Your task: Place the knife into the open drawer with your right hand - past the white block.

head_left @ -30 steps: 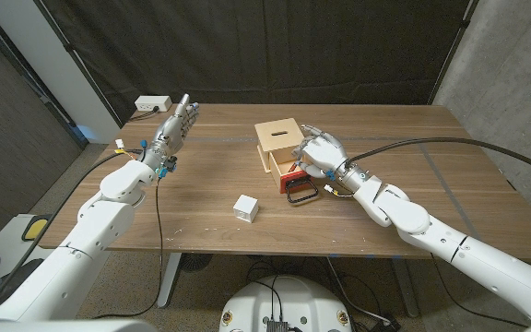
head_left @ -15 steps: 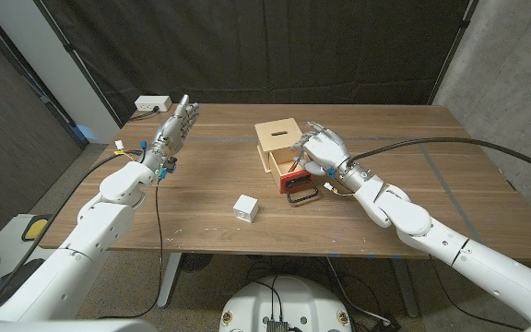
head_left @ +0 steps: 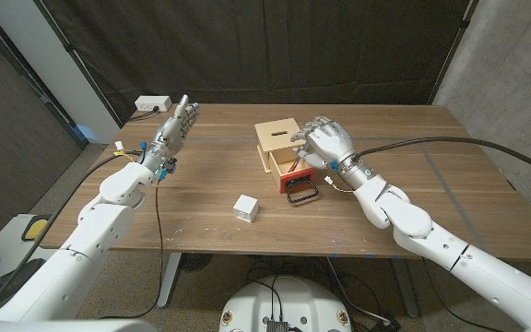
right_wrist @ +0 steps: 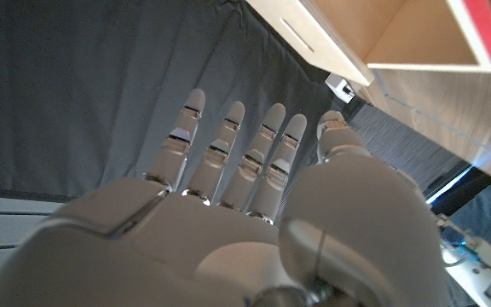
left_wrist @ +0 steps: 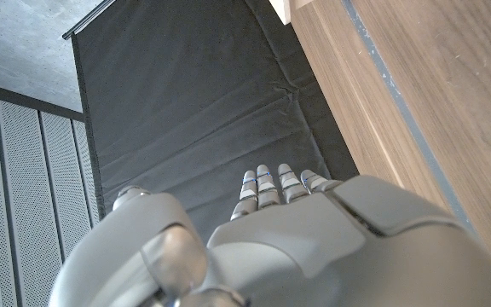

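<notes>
1. Reaching out over the far-left part of the table point(head_left: 201, 175), the left hand point(head_left: 175, 125) hangs above the wood with its fingers straight and slightly apart, holding nothing; the left wrist view shows the fingertips point(left_wrist: 267, 182) lined up against the dark curtain point(left_wrist: 186, 111).
2. Near the table's near edge, left of centre, sits the white block point(head_left: 245, 207), well apart from both hands.
3. At the table's middle stands the small wooden box point(head_left: 279, 138), its red-fronted drawer point(head_left: 295, 178) pulled open toward the near side, with a black loop handle point(head_left: 302, 194).
4. I can make out the knife; the right hand covers most of the drawer.
5. Just right of the box, the right hand point(head_left: 325, 143) hovers above the open drawer, fingers part-closed and holding the knife; its wrist view shows extended fingers point(right_wrist: 228, 153) and the drawer's bare wooden inside point(right_wrist: 416, 38).
</notes>
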You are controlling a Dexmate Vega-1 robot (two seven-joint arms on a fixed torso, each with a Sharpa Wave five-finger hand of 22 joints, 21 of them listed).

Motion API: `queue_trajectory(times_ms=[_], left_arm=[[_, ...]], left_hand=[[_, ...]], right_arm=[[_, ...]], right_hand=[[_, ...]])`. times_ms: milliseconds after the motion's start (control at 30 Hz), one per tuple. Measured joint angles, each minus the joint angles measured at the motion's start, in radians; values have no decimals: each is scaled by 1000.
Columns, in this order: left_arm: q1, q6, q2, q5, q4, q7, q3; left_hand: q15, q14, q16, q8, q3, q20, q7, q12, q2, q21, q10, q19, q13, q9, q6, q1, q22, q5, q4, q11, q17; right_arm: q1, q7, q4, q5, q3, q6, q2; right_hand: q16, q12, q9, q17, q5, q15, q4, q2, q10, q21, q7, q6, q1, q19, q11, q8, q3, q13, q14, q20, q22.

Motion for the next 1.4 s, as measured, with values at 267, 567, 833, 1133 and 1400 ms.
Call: queue_trajectory(times_ms=[267,567,833,1133,1400], left_arm=[[1,-13,-3,-3,2,-11,-1],[7,-18,-1,-8,-2,-19,-1],[12,-16,9,-7,-19,-23,-1],[13,-5,13,-3,-30,-25,2],[11,5,13,8,-41,-14,11]], left_hand=[[0,0,0,0,-4,0,0,0,0,0,0,0,0,0,0,0,0,0,-4,0,0],[0,0,0,0,-4,0,0,0,7,0,0,0,0,0,0,7,0,0,-4,0,0],[0,0,0,0,-8,0,0,0,6,0,0,0,0,0,0,6,0,0,0,0,0],[0,0,0,0,-8,0,0,0,6,0,0,0,0,0,0,6,0,0,0,0,0],[0,0,0,0,-11,0,0,0,6,0,0,0,0,0,0,6,0,0,-3,0,0]], right_arm=[[-29,-32,-26,96,36,-8,37],[-67,-35,-62,265,92,6,73],[-108,1,-93,464,167,58,92],[-141,63,-92,726,260,164,108],[-158,114,-53,910,324,252,127]], right_hand=[[0,0,-3,0,-5,2,3,2,-18,0,0,-11,-10,19,18,-7,3,0,-23,-4,0],[-4,-15,-8,-5,-9,5,6,2,-50,-1,2,-30,-38,30,39,-20,2,-4,-53,-17,0],[-4,-33,-17,-5,-9,12,13,17,-113,-38,3,-47,-54,-35,56,-40,4,-26,-124,-59,0],[-4,-37,-26,-9,-16,16,22,20,-155,-50,42,-124,-103,-31,98,-78,2,-46,-163,-149,0],[-4,-36,-34,-14,-16,13,50,26,-178,-58,92,-188,-166,-42,139,-94,-14,-65,-177,-184,0]])
